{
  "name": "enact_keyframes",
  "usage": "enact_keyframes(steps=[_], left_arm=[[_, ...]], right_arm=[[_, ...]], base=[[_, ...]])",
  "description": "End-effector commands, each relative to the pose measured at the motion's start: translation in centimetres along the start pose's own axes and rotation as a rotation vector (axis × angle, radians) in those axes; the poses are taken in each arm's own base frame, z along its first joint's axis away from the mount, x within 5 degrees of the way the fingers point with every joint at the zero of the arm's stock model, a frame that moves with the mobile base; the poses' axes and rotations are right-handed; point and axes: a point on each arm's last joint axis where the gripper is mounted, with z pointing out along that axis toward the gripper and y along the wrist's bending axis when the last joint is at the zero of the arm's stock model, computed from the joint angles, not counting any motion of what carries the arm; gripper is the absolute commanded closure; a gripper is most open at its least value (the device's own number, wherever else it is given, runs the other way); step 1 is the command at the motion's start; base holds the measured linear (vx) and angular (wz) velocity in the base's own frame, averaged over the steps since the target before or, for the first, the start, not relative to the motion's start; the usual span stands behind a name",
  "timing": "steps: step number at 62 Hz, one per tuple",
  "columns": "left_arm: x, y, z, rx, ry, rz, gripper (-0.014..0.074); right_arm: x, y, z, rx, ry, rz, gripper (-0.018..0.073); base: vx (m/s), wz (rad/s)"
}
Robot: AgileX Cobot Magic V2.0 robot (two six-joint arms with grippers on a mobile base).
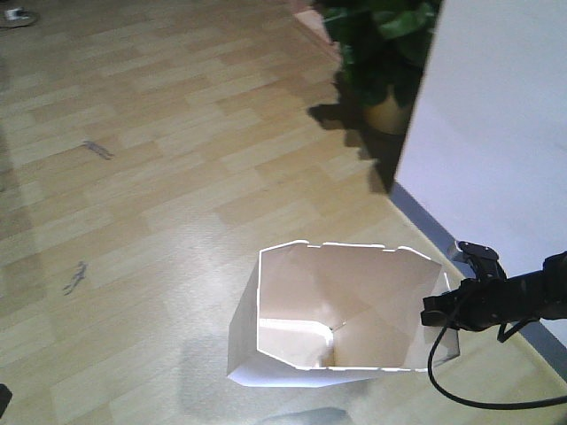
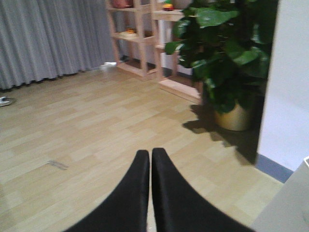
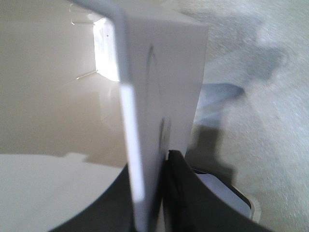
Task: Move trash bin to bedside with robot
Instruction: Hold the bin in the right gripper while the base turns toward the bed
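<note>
The white, thin-walled trash bin [image 1: 292, 305] is held up off the wood floor [image 1: 159, 177], its octagonal mouth facing up. The robot's right gripper [image 1: 440, 312] is clamped on its right wall.

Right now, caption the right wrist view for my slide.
Right gripper clamped on the thin wall of the white bin, seen edge-on.

Reaches in from the right edge of the front view with the right arm [image 1: 523, 297]. Clamps the right gripper [image 1: 446, 308] over the trash bin [image 1: 244, 345] wall. Holds the left gripper [image 2: 150, 155] pressed together, bottom centre of its wrist view.
</note>
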Motion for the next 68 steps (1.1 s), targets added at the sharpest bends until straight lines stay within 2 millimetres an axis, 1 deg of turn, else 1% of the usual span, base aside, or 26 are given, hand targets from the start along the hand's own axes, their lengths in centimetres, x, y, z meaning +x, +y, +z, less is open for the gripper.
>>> enact_keyframes(steps=[1, 36, 50, 68], left_arm=[[-0.07, -0.05, 0.03, 0.007, -0.064, -0.004, 0.0603], [-0.07, -0.05, 0.03, 0.007, -0.064, -0.004, 0.0603], [-0.07, -0.05, 0.03, 0.007, -0.064, -0.004, 0.0603], [-0.07, -0.05, 0.03, 0.007, -0.064, -0.004, 0.0603]], right_arm=[[-2.23, 2.89, -1.94, -0.238, -0.143, -0.029, 0.0564], [-2.23, 2.89, -1.94, -0.238, -0.143, -0.029, 0.0564], [-2.23, 2.89, -1.94, -0.238, -0.143, -0.029, 0.0564], [-2.23, 2.9, -1.94, -0.238, -0.143, -0.029, 0.0564]], base=[[0.15, 0.61], [0.15, 0.54], [0.19, 0.29], [0.24, 0.14]])
